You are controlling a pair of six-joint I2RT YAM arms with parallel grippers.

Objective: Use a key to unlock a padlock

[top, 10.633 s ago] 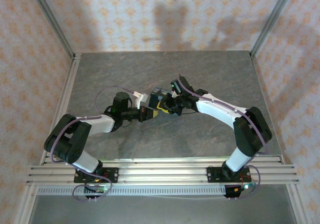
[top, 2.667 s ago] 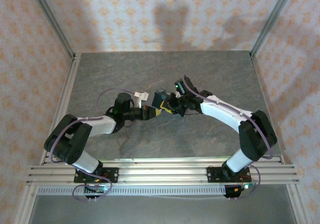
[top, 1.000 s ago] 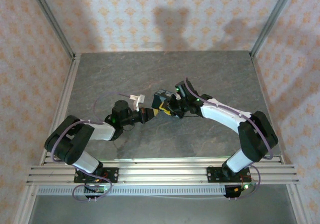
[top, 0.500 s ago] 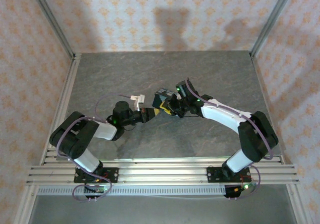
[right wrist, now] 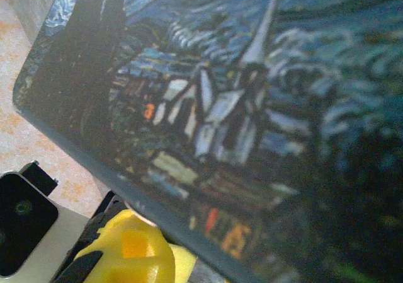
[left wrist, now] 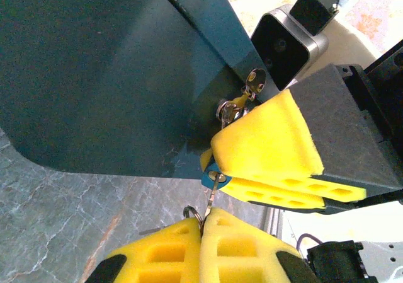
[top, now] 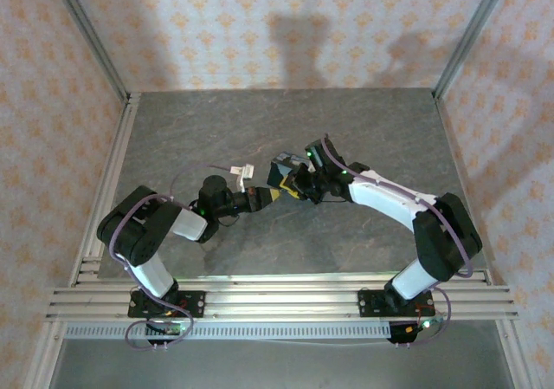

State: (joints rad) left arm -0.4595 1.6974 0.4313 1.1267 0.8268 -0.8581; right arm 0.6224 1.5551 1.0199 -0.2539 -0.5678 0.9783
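The work space is closed in by pale walls papered with an orange motif. Its floor is formed by a grey, marble-veined table top.

Just beyond both claws, a dark blue rectangular box painted with blue and whitish swirls and a village scene is seen. In the right wrist view its painted face is blurred toward the right and cut off by the frame. In the left wrist view its plain dark side is cut off at the top and left. A small silvery latch is fixed at the box's edge, just above the right claw's upper pad, and its detail is hard to make out.

The right claw is closed, its yellow foam pads clamped on the tiny blue-bodied padlock. A sliver of blue is seen at the pad tips and the rest is hidden between them.

The left claw is pressed shut on a thin silvery key. The shaft runs from the fingertips up to the padlock's underside, while the head is hidden between the pads. A small key ring sticks out just left of the fingertips.

From above, the left claw and right claw are seen meeting tip to tip, and the padlock and key are too small to be made out there.
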